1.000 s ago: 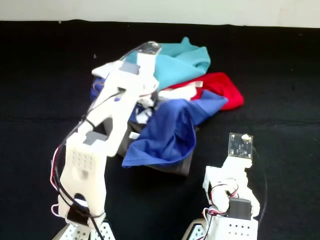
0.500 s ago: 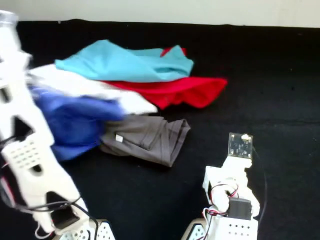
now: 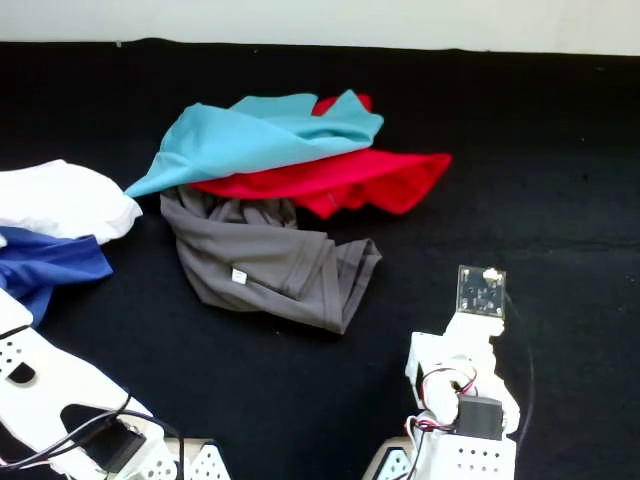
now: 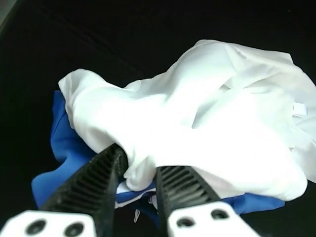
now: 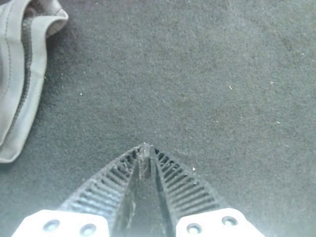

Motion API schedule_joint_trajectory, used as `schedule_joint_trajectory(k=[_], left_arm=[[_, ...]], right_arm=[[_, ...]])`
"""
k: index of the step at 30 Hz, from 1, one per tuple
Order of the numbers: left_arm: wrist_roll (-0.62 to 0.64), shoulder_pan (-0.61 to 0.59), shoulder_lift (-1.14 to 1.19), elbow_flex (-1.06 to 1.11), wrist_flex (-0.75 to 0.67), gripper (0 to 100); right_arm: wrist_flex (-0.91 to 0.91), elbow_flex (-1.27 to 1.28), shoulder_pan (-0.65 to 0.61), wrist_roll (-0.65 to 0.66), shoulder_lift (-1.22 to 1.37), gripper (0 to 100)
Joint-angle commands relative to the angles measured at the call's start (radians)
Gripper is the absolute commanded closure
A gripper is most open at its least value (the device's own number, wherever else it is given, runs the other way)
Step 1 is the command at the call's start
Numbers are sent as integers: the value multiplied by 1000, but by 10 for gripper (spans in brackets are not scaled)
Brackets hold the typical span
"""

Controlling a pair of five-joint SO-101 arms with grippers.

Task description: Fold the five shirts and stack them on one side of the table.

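Now, left tool [image 4: 140,165] clenched on crumpled white cotton shirt [image 4: 207,123], royal-blue shirt [image 4: 61,143] beneath, both well apart from rumpled grey shirt [image 3: 270,265], likely singling one for folding. Idle right tool [image 5: 144,158] pinched empty near grey shirt.

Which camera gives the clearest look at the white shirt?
The left wrist view: the white shirt spreads across it, a fold pinched in the jaws of the left gripper. The high view has it bunched at the far left, on the blue shirt. The right wrist view shows mostly bare table and an edge of the grey shirt.
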Motion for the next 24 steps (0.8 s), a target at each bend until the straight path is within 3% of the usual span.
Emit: schedule_joint_trajectory(k=[1, 7, 12, 16, 19, 24], left_arm=[[34, 2, -65, -51, 11, 772], [63, 113, -205, 88, 17, 756], [64, 294, -469, 542, 17, 766], [63, 522, -737, 1047, 15, 770], [68, 751, -894, 1371, 6, 770], [282, 1029, -954, 1662, -167, 765]], right_arm=[[5, 137, -8, -6, -10, 979], [5, 137, -8, -6, -10, 979], [-119, 137, -5, -3, -10, 979], [-297, 137, -4, 5, -10, 979], [-354, 137, -7, 132, -10, 978], [-363, 120, -10, 247, -10, 964]])
